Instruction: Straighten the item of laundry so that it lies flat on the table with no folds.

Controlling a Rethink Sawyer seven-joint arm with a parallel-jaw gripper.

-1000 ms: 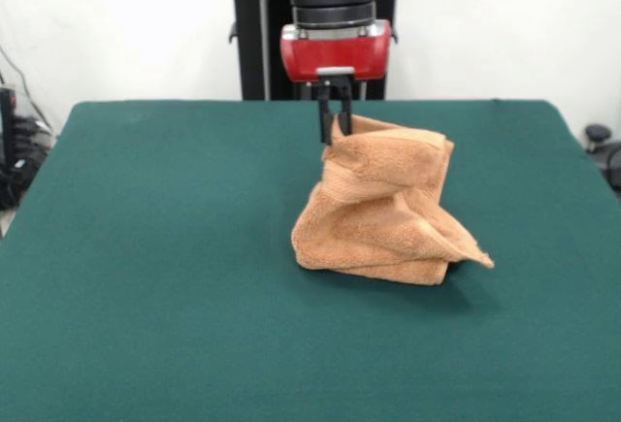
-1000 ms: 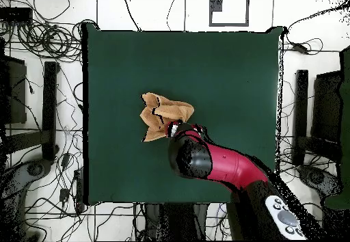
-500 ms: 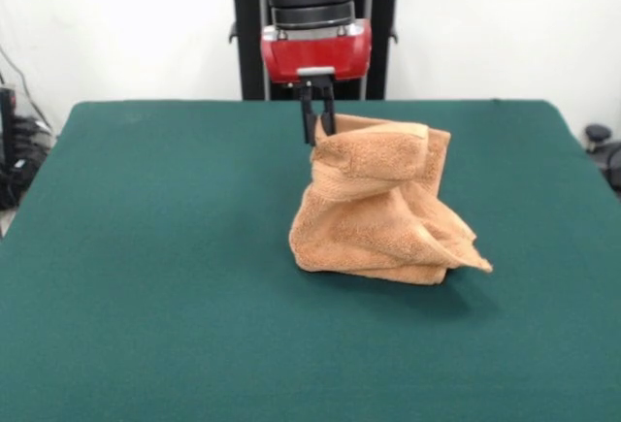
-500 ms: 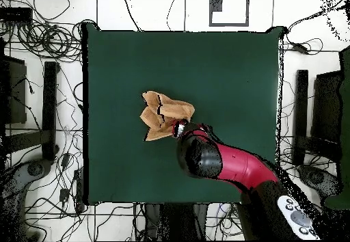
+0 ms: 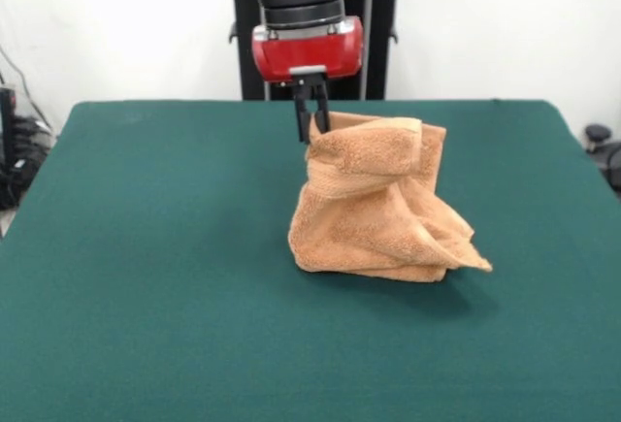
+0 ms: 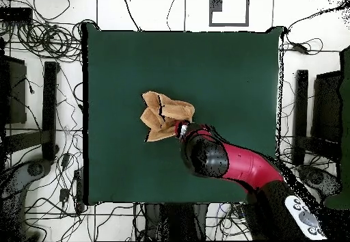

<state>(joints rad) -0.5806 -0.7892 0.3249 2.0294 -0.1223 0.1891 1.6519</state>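
The orange-tan towel (image 5: 374,199) is bunched and lifted into a standing heap on the green table (image 5: 146,247), its lower folds resting on the cloth. My gripper (image 5: 311,129) hangs from the red and black arm and is shut on the towel's upper left corner, holding it up. In the overhead view the towel (image 6: 164,114) lies crumpled left of the table's (image 6: 225,68) middle, with the gripper (image 6: 181,127) at its lower right corner and the arm reaching in from the lower right.
The robot's black pedestal (image 5: 254,53) stands behind the table's far edge. Cables and stands (image 6: 41,116) lie on the floor around the table in the overhead view.
The gripper has moved left in the front view with the towel's corner in it, dragging the raised top of the heap along. The towel's base has barely shifted.
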